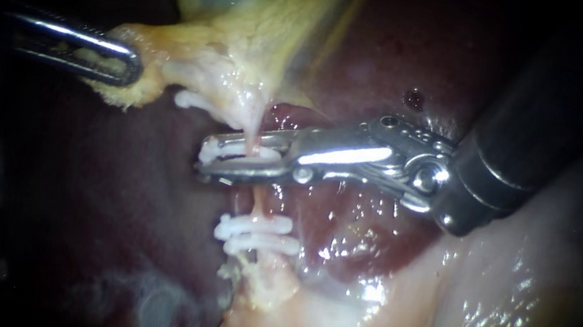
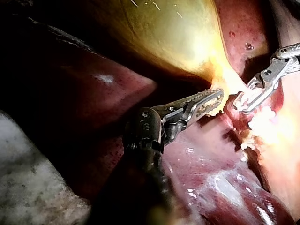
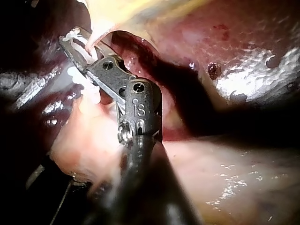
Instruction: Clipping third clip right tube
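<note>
Dark red liver [image 1: 118,187] fills the background. The left tool [image 1: 131,68] is clamped on the yellow fringe of the gallbladder [image 1: 245,54], holding the tube [image 1: 254,133] taut. The right tool [image 1: 207,158] grips a white clip [image 1: 217,148] that straddles the tube just above two seated clips [image 1: 257,233]. I'd square it across before squeezing home.

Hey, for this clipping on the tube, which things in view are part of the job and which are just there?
In the job: right instrument, loaded clip in its jaws, tube between them, left instrument gripping the gallbladder.
Just there: two clips lower on the tube, liver.
</note>
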